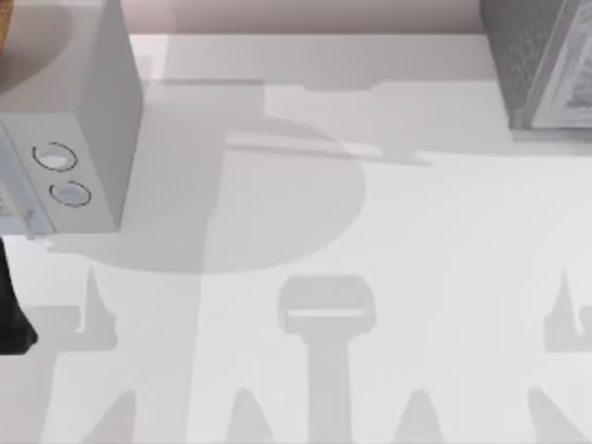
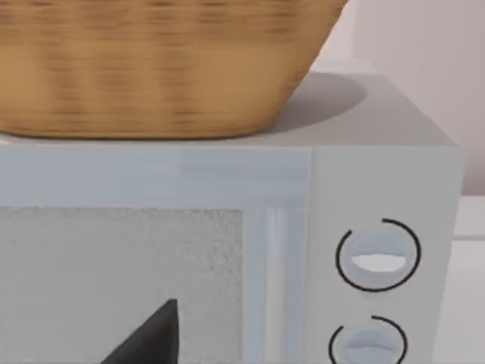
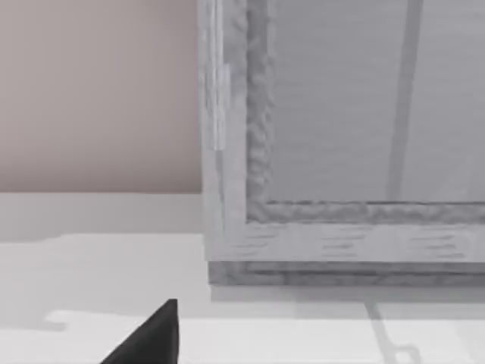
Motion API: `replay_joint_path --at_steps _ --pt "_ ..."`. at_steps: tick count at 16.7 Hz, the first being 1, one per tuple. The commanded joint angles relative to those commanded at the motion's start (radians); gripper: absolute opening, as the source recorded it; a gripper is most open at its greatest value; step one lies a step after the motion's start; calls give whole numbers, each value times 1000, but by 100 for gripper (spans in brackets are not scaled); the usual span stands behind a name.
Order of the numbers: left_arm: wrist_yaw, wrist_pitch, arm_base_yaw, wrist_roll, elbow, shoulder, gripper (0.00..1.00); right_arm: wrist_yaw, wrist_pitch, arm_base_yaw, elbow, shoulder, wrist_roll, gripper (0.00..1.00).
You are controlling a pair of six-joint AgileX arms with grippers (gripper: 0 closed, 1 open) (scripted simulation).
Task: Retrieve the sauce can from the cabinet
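The sauce can is out of view. The grey cabinet [image 1: 546, 65] stands at the table's back right corner. In the right wrist view its framed front panel [image 3: 341, 152] faces me, and nothing of its inside shows. A dark tip of my right gripper [image 3: 151, 337] sits low in that view, in front of the cabinet and a little off the table. A dark tip of my left gripper [image 2: 151, 337] hangs before the microwave's door. A dark part of my left arm [image 1: 11, 305] shows at the table's left edge.
A white microwave [image 1: 65, 120] with two round knobs [image 2: 377, 256] fills the back left of the table. A woven basket [image 2: 151, 68] rests on top of it. The white tabletop [image 1: 370, 231] stretches between microwave and cabinet, and a pink wall runs behind.
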Motion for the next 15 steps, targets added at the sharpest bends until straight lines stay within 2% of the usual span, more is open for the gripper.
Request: replay_joint_path --at_steps 4,7,10,15 --pt "0 0 0 0 0 0 100 5 -14 5 32 32 -1 100" --pt "0 0 0 0 0 0 100 23 -60 21 160 151 -1 100" --pt "0 0 0 0 0 0 100 50 -116 43 380 329 1 100" --pt "0 0 0 0 0 0 100 104 -209 91 872 673 13 100"
